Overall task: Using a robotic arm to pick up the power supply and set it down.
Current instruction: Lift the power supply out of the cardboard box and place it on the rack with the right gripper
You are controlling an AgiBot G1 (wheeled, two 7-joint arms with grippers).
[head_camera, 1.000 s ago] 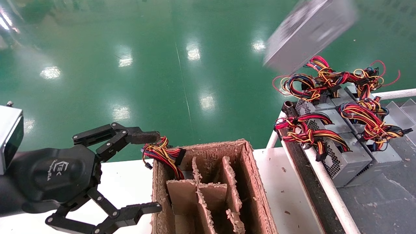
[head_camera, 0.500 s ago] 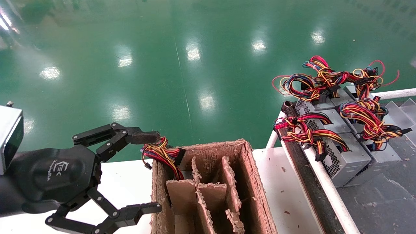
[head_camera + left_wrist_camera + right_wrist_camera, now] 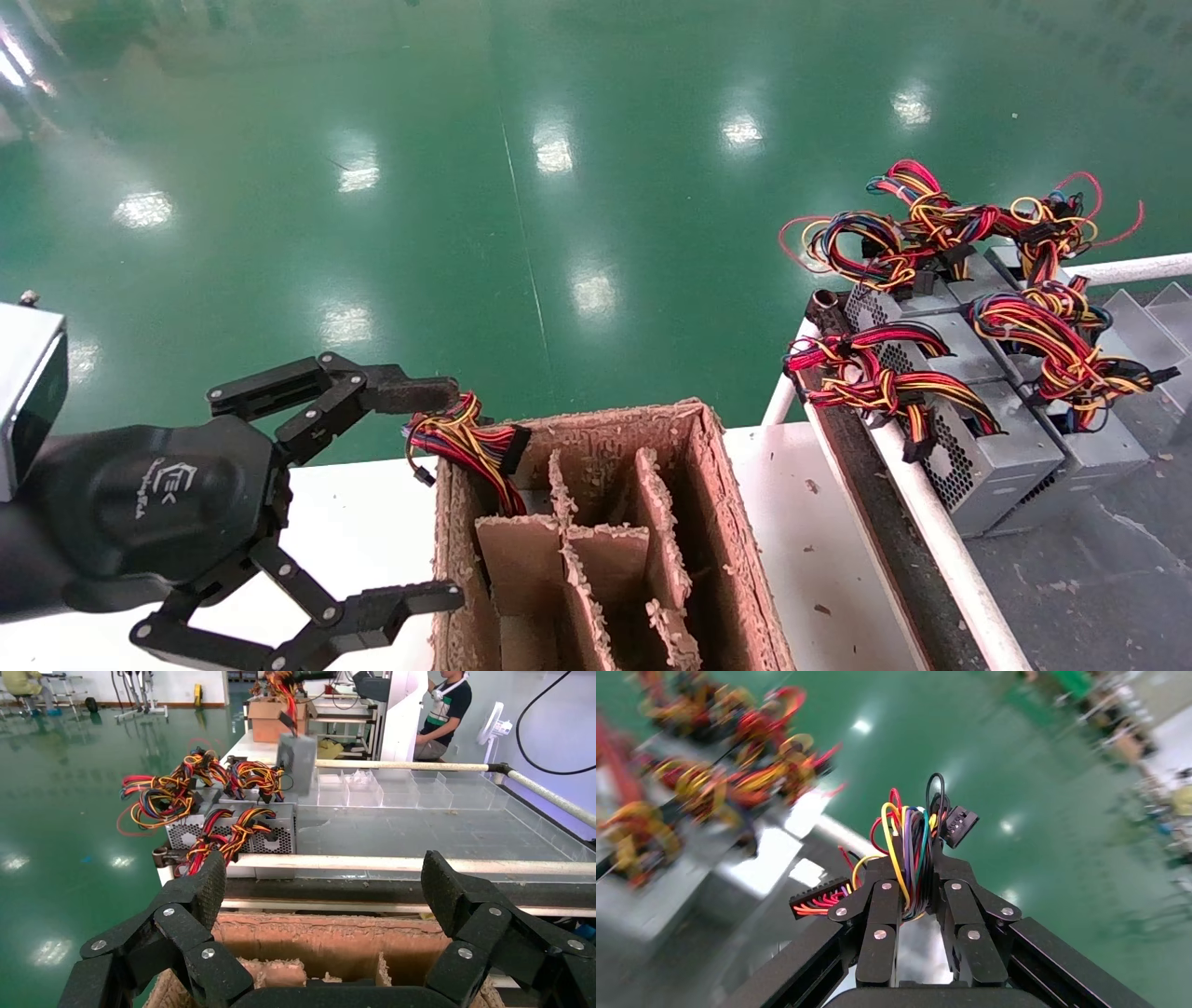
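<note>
Your white bench (image 3: 372,522) stands over a glossy green floor (image 3: 521,186), carrying a worn cardboard box (image 3: 605,531) with dividers; a wire bundle (image 3: 461,438) hangs over its far left corner. To the right, several grey power supplies (image 3: 996,447) sit on a railed tray (image 3: 917,522), and clear bins (image 3: 393,790) lie beyond them. Your left end effector (image 3: 424,494) hovers at the box's left side, fingers spread wide, holding nothing. Your right end effector (image 3: 916,888) is pressed together on the power supply wires (image 3: 912,839); the box itself appears out of view there.
</note>
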